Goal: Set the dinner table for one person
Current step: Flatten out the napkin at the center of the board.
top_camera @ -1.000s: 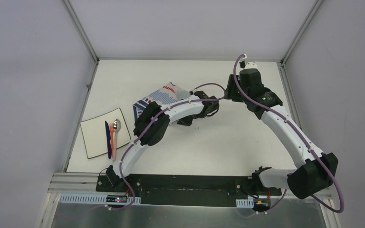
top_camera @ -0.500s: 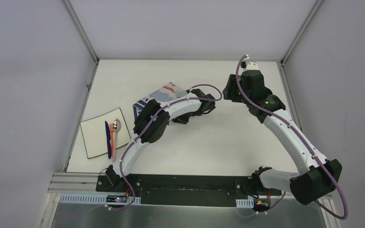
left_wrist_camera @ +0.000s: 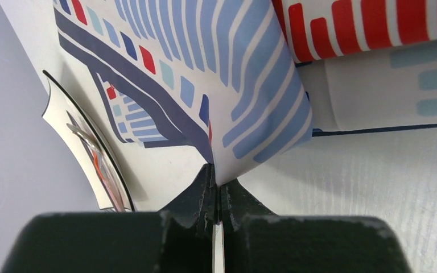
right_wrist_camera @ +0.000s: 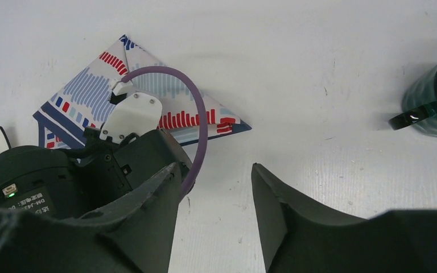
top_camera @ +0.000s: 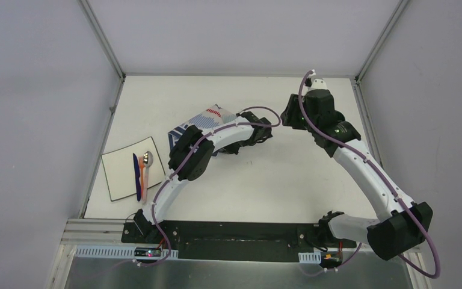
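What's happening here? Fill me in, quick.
The left gripper has its jaws shut on a corner of the striped cloth, which lies partly folded on the dinner table. The right gripper hovers nearby, jaws open, holding nothing. A white plate carrying cutlery sits at the left, and a dark mug stands apart.

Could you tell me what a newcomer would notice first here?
The striped cloth, folded near the middle of the dinner table, has its corner pinched in the left gripper. A white square plate with cutlery sits at the left edge; a dark green mug shows near the open right gripper.
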Controlling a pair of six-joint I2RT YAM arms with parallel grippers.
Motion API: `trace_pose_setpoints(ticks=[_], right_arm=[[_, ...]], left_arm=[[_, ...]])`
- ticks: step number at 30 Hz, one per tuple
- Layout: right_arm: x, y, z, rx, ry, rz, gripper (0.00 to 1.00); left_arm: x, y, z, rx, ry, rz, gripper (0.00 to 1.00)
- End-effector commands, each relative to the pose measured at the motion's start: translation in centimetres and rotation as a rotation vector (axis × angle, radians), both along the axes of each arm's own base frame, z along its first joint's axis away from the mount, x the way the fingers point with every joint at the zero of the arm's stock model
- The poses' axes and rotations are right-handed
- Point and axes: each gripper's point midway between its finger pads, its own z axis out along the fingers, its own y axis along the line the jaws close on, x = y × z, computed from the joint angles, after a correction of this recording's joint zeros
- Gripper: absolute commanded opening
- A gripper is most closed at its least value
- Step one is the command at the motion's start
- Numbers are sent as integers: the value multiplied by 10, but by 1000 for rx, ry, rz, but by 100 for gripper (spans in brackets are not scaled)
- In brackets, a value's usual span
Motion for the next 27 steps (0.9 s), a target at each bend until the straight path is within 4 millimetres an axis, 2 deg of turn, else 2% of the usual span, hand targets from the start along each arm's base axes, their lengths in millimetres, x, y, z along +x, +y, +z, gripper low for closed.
trace_pose_setpoints(ticks=[1,5,9,12,15,23,27], right_arm=[[0,2,26,51,-87,-2,52],[-1,0,26,49,-92,-7,51],[-2,0,26,51,-90,-6,51],[-2,0,24,49,-85,-5,51],[-1,3,22,54,-77,3,51],[0,3,15,45,-64,2,50],[1,7,8,46,-46,13,50]], left_arm=[[25,10,48,-68,-115,30,0],[40,35,79,-101,-168,81,0],[57,70,104,-125,-211,153,0],[69,85,122,-156,-247,182,0],[84,93,133,-187,-272,198,0],[126,112,145,-225,-311,229,0],[148,132,156,-248,-351,258,0]])
